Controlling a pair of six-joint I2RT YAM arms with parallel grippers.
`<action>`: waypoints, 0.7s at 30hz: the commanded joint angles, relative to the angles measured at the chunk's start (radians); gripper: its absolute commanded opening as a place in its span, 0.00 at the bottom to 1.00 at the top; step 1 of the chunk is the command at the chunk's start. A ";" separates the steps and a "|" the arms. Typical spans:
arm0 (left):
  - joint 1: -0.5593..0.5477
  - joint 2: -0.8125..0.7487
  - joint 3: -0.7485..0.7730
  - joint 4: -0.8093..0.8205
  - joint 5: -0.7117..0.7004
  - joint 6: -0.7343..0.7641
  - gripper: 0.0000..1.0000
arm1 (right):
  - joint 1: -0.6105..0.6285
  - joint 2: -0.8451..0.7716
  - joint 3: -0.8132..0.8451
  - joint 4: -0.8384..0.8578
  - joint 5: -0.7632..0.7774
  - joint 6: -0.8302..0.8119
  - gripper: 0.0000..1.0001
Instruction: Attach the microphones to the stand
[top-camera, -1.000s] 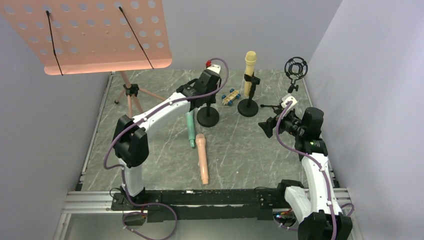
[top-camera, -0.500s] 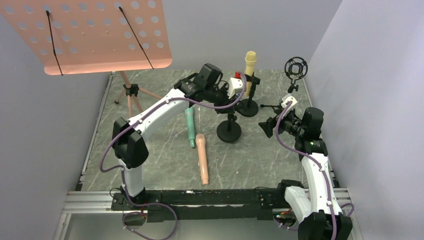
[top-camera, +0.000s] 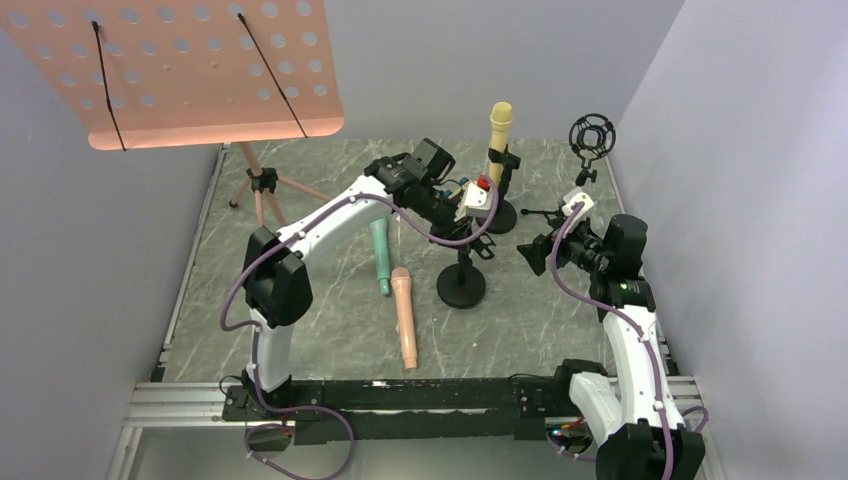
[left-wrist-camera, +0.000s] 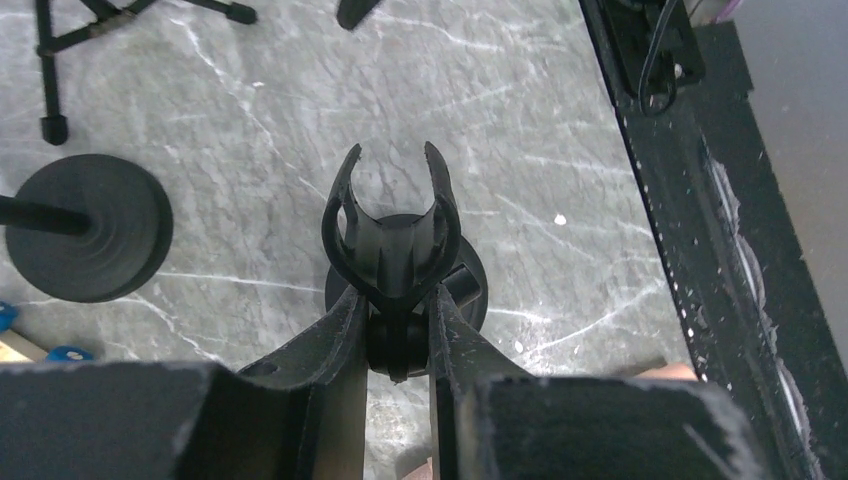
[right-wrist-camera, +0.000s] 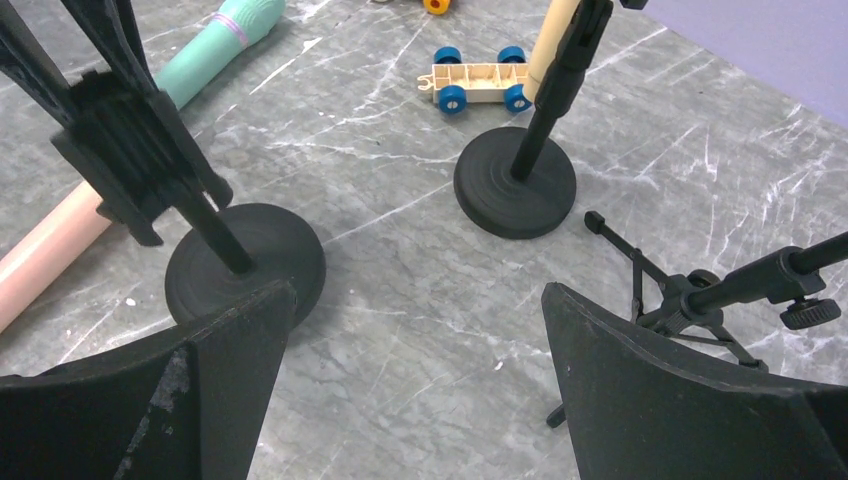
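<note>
Peach perforated music stand (top-camera: 200, 70) recorded at far left, its tripod resting on the grey marbled tabletop (top-camera: 330, 320). Beige toy car (right-wrist-camera: 478, 85) with blue wheels noted upright near the back.

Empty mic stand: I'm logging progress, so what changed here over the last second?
The left gripper, jaws shut on the empty stand, carried it rightward and toward the near edge of the table. Unmoved: the yellow microphone clipped upright, the mint-green microphone and peach-pink microphone lying flat, the open right gripper.
</note>
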 joint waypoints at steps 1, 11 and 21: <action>-0.025 -0.004 0.048 -0.068 0.042 0.160 0.00 | -0.004 0.003 0.014 0.023 -0.009 -0.016 1.00; -0.036 -0.045 -0.049 0.017 -0.048 0.119 0.25 | -0.004 0.006 0.010 0.018 -0.038 -0.031 1.00; -0.043 -0.160 -0.170 0.191 -0.159 0.000 0.94 | -0.004 0.012 0.006 0.005 -0.079 -0.049 1.00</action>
